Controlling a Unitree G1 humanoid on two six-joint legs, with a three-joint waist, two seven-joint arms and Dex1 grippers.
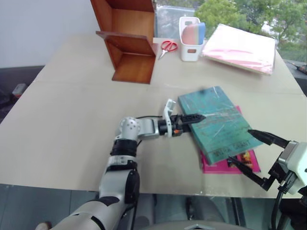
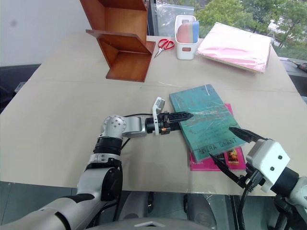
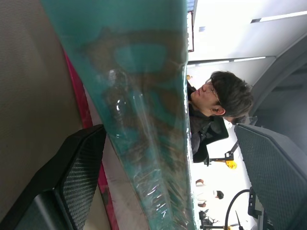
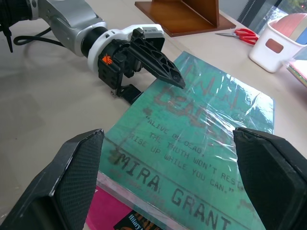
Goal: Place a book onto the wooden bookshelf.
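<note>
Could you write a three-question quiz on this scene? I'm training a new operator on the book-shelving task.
1. True or false: the left gripper straddles the teal book's edge, one finger above and one below.
2. What lies under the teal book? A) magenta-pink book B) scissors C) pink folder stack
3. Fill in: the wooden bookshelf holds ___ books.

Key: 1 true; 2 A; 3 no.

You have bare tabletop (image 1: 72, 110) from the book (image 1: 216, 122) to the wooden bookshelf (image 1: 129, 48) — nothing stands between. Beside the shelf's right side, scissors (image 1: 168, 47) and a white holder (image 1: 191, 40) crowd it; the pink folder stack (image 1: 240, 48) lies farther right.
</note>
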